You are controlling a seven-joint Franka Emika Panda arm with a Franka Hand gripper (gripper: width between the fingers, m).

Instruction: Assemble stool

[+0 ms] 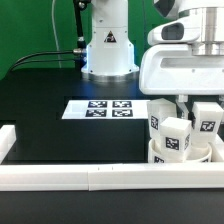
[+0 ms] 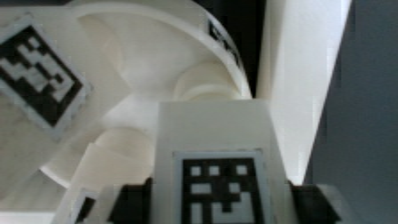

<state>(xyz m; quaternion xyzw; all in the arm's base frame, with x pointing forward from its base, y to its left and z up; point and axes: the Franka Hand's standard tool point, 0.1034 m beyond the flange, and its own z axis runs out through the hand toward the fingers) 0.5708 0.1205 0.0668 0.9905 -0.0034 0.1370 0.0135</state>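
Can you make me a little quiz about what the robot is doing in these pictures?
1. True or false: the gripper is shut on a stool leg.
2. Where does the marker board lie? A) on the black table B) inside the seat C) on the robot base
3. Fill in: the held leg stands in the round ____.

Key: 1 true; 2 A; 3 seat.
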